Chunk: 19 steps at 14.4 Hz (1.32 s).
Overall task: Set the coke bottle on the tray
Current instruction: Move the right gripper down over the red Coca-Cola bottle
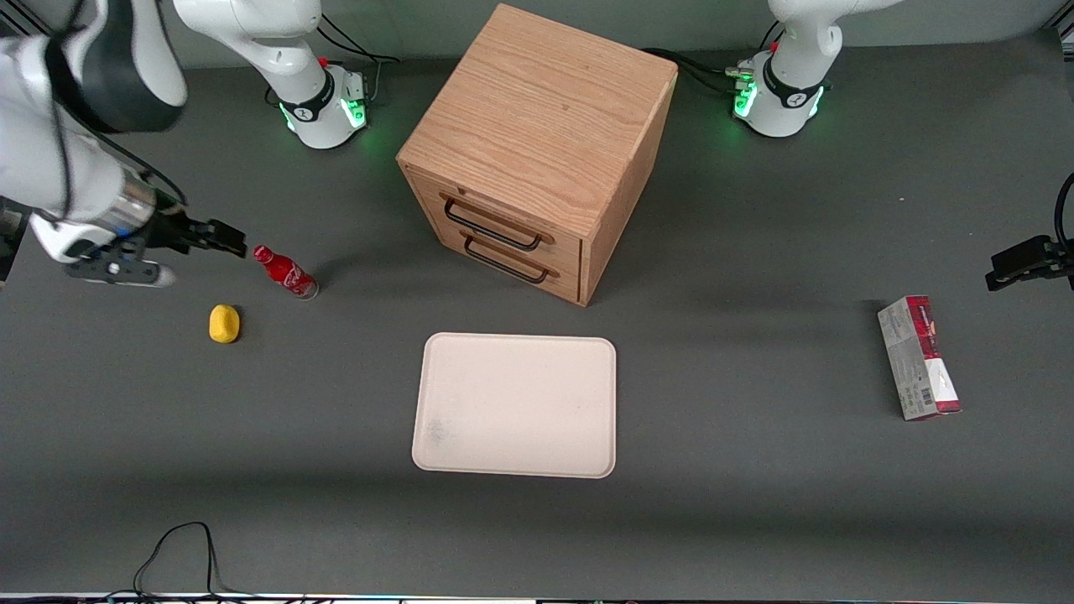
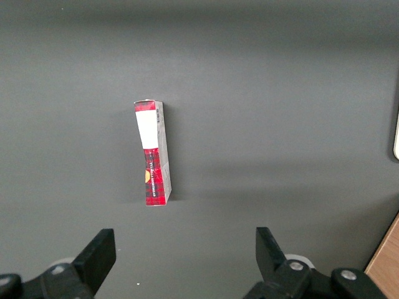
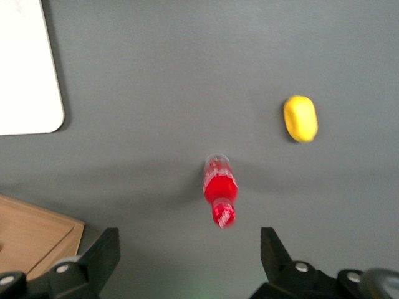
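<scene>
The coke bottle (image 1: 285,272) is a small slim red bottle with a red cap, standing on the grey table toward the working arm's end. It also shows in the right wrist view (image 3: 220,190), seen from above. My gripper (image 1: 231,239) hovers high above the table. Its fingers are wide open and empty (image 3: 190,252), and the bottle is not between them. The cream-beige tray (image 1: 514,404) lies flat near the table's middle, nearer the front camera than the bottle. A corner of the tray shows in the right wrist view (image 3: 28,75).
A yellow lemon (image 1: 224,324) lies close to the bottle, nearer the front camera; it also shows in the right wrist view (image 3: 300,118). A wooden two-drawer cabinet (image 1: 537,151) stands farther back than the tray. A red-and-grey carton box (image 1: 919,358) lies toward the parked arm's end.
</scene>
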{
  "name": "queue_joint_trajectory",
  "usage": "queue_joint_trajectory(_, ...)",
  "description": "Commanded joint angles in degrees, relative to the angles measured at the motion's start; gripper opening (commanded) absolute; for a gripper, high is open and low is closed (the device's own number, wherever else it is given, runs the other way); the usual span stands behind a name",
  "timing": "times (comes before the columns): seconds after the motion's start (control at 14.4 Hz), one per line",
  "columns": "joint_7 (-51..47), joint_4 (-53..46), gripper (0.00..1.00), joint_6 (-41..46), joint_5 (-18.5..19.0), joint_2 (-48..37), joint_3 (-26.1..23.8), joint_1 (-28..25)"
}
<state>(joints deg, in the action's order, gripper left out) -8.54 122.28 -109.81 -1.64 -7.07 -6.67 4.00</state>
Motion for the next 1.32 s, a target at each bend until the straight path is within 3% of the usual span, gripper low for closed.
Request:
queue_joint_trajectory(0.0,0.80,9.80,1.00,-10.56,-1.09,-1.46,-0.45,0.40)
queue_joint_trajectory(0.14,1.77,14.99,1.00,-15.85,-1.00,-1.55,-0.45,0.49)
queue_joint_trajectory(0.49,2.12,20.45,1.00,-18.16,-0.30,-1.63,-0.19,0.75)
queue_joint_trajectory(1.04,4.67,21.43,0.98,-20.26,-0.12,-1.28,0.16,2.42)
queue_joint_trajectory(1.25,4.58,21.60,0.74,-20.70,-0.12,-1.02,0.16,2.33)
